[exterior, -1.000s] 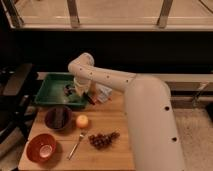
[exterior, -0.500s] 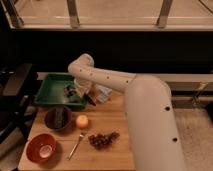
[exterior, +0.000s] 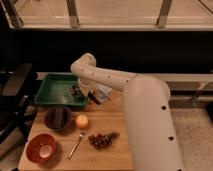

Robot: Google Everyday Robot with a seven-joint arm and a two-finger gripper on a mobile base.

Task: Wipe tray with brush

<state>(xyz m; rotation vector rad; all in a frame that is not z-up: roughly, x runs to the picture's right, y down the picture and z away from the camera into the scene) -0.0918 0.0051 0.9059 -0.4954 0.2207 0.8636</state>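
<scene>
Camera view: a rectangular wooden table [exterior: 107,117] carries a large, shallow green plastic tray [exterior: 52,90] at its far left corner. The tray has raised, sloping sides and a flat floor. The smooth white arm reaches from the right, bends at a rounded elbow and descends over the right part of the tray. The gripper [exterior: 77,93] hovers above the tray near its right wall, with the fingers closed. The brush [exterior: 74,91], slim and black, shows as a dark shape at the fingertips and appears to be clamped there. Whether its end touches the tray floor cannot be told.

In front of the tray:
- A round dark-brown bowl [exterior: 57,117] stands just beside the near rim, with a blocky item inside.
- A small orange sphere [exterior: 82,121] lies right of that bowl.
- A silver metal fork [exterior: 76,144] lies diagonally.
- A cluster of dark grapes [exterior: 102,140] lies right of the fork.
- A round red bowl [exterior: 41,147] stands at the near left corner.
</scene>
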